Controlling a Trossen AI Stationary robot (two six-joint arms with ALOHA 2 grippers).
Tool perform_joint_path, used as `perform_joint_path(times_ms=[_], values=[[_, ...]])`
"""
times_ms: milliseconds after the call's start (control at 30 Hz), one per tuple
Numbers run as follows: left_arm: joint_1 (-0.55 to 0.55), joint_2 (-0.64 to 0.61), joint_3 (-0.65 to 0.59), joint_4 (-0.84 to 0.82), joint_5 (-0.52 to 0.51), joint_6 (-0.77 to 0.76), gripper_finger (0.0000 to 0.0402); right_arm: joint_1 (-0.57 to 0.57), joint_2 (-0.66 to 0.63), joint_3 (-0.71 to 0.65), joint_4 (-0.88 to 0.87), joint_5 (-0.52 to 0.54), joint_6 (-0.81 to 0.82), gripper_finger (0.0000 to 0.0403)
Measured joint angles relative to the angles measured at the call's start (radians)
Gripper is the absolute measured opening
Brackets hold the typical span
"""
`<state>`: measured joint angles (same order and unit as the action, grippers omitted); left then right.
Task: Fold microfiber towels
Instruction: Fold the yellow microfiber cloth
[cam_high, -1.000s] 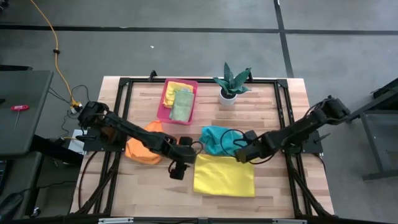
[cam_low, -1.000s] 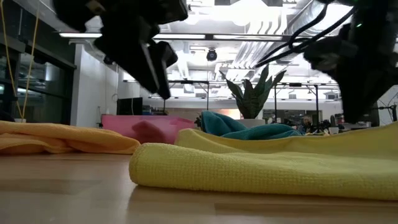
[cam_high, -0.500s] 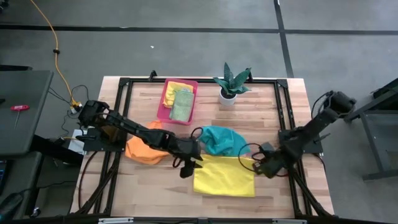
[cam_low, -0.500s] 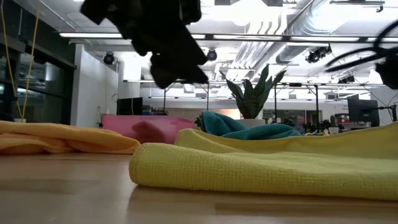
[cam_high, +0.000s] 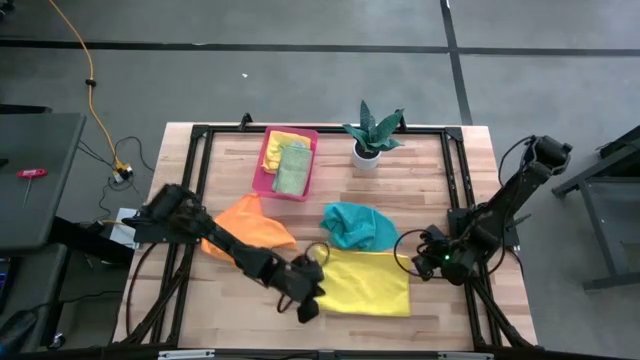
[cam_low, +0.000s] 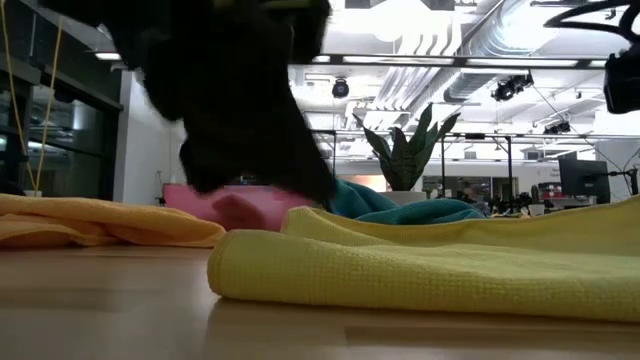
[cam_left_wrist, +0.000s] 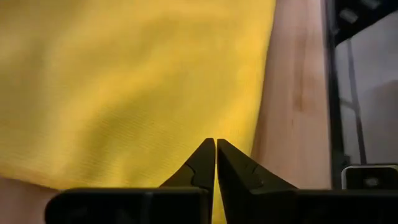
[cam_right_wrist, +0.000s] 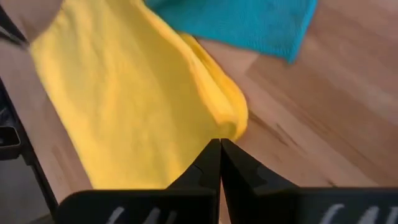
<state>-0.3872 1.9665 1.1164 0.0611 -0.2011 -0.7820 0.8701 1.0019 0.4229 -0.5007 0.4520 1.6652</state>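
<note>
Yellow cloth counts two from my seat: one yellow towel (cam_high: 362, 283) spread flat at the table's (cam_high: 440, 170) near edge, another folded in the pink tray (cam_high: 267, 168) beside one light green towel (cam_high: 292, 170). I also see one orange towel (cam_high: 250, 222) and one teal towel (cam_high: 358, 224), five in all. My left gripper (cam_high: 308, 300) sits clenched at the spread towel's left edge; whether it pinches cloth, I cannot tell. My right gripper (cam_high: 424, 264) is clenched, empty, just off its right edge.
</note>
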Motion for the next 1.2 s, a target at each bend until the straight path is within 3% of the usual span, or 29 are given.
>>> perform_joint_path(times_ms=[200,367,633,867,1200], values=[[0.004,0.116,0.089,-0.03,0.023,-0.053,0.0001,-0.006,-0.001,0.0,0.033,0.059,-0.01,0.0],[-0.015,0.118,0.096,-0.125,0.069,-0.088,0.0,-0.014,0.0,0.0,0.107,0.129,-0.027,0.0],[-0.094,0.117,0.096,-0.223,-0.02,-0.224,0.0,-0.135,0.0,0.0,0.181,0.15,-0.074,0.0],[-0.091,0.085,0.093,-0.297,0.017,-0.181,0.0,-0.368,0.056,0.0,0.338,0.038,-0.245,0.0],[-0.009,0.032,0.085,-0.351,0.042,-0.011,0.0,-0.631,0.314,0.001,0.723,-0.179,-0.412,0.0]])
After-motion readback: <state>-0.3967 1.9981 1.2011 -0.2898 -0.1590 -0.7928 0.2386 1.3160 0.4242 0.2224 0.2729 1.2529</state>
